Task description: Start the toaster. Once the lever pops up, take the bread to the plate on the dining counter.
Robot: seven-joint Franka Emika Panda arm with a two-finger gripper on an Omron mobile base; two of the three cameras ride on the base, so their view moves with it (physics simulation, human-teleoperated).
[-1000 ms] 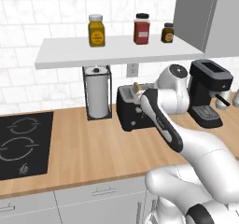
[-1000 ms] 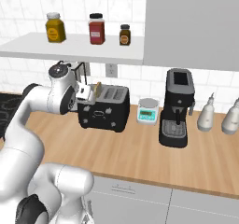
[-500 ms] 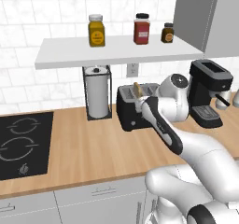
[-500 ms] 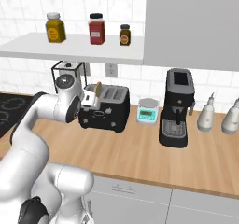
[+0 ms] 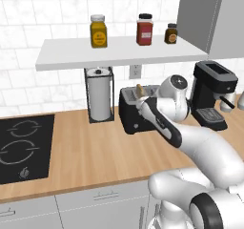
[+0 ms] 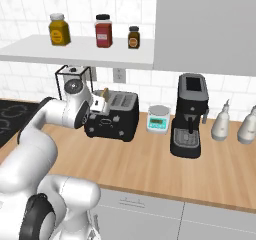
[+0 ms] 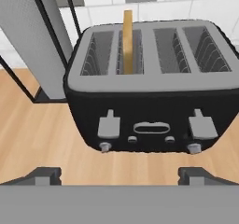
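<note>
Tiled kitchen, wood worktop (image 5: 90, 151): tool (image 7: 119, 174) spread wide, empty, facing toaster (image 7: 144, 87). Risk: wide fingers missing left lever (image 7: 108, 126), shoving toaster back; bread (image 7: 127, 41) in slot 2.

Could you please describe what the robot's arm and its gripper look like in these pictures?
The arm is glossy white with rounded, bulbous links, a dark elongated panel along the forearm, and dark grey circular joint caps. The gripper ends in two small, blocky dark grey finger tips. No cables are visible.
</note>
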